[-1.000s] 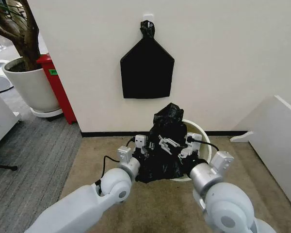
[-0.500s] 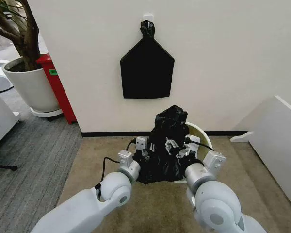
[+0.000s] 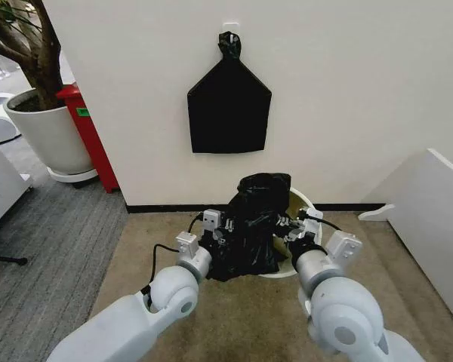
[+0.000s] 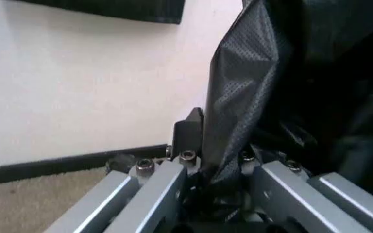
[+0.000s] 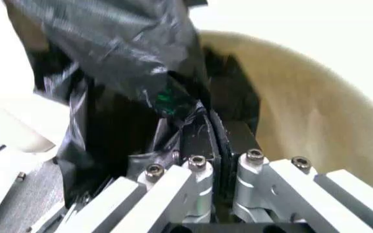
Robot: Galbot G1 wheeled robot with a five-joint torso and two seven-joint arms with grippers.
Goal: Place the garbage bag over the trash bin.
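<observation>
Left gripper [image 3: 220, 226]: clamped on the garbage bag [image 3: 251, 226], film pinched between the fingers [image 4: 186, 133].
Right gripper [image 3: 293, 226]: closed tight on the bag's other edge at the trash bin [image 3: 306, 205] rim.
Bag: bunched over the bin's left side, mouth not spread yet.
Tip: probably pull both edges apart evenly, keep tension low, thin plastic tears easy.
Behind: black bundle [image 3: 228, 105] on the wall, ignore.

An office-like interior: a plain cream wall [image 3: 347, 98] with dark baseboard, beige carpet [image 3: 249, 317] meeting grey carpet [image 3: 45, 234], a large potted tree [image 3: 38, 113], a red cabinet [image 3: 90, 136] and white furniture panels [image 3: 430, 219] beside it.
</observation>
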